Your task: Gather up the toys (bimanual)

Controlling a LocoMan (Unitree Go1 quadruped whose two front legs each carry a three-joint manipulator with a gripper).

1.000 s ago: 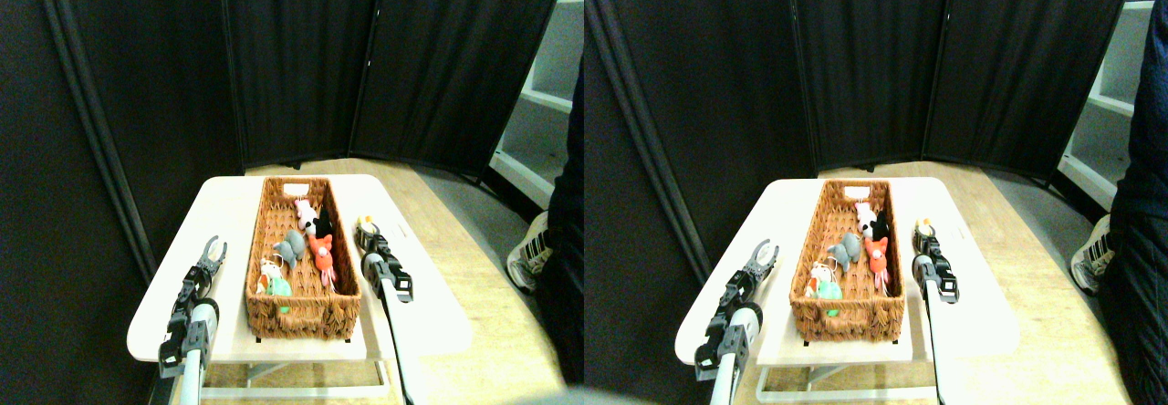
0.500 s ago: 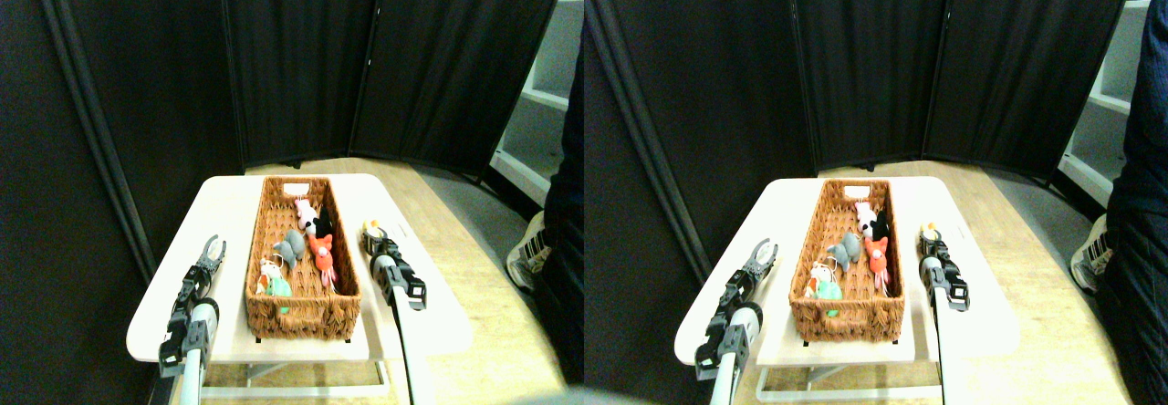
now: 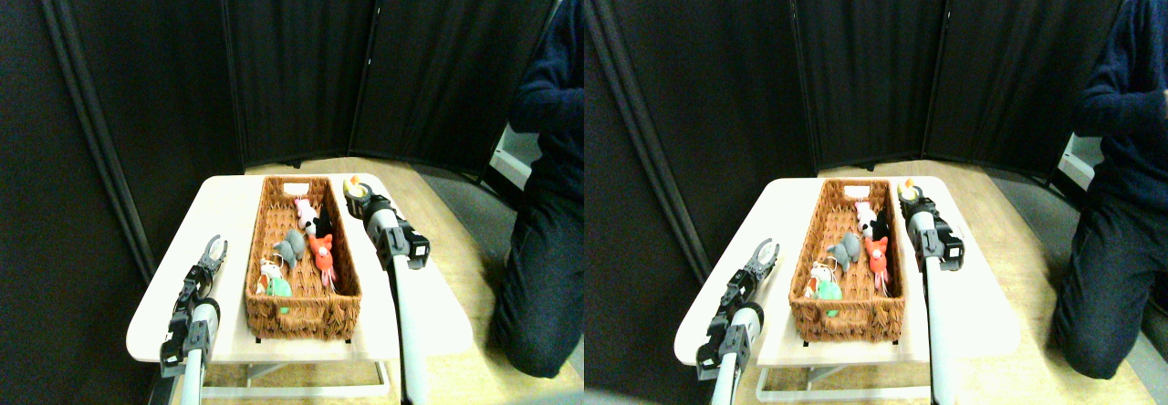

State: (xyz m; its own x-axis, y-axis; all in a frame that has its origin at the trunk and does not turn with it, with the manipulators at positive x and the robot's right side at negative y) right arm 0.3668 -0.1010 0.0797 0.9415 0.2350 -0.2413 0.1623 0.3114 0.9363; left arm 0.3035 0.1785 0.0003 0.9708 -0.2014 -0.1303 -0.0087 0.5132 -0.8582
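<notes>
Now: right gripper (image 3: 354, 192) clenched on yellow toy (image 3: 352, 184) above basket (image 3: 301, 309) far right edge; soft, light, pinch mid-body. Left gripper (image 3: 213, 249) released, your spare.

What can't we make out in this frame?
- Right gripper: something small and yellow-orange sits at its tip; too small to identify.
- Toys in the basket: the green toy and the one beside it overlap, so shapes are unclear.
- Person: cut off by the stereo view's right edge.
- Table: legs mostly hidden under the top.
</notes>
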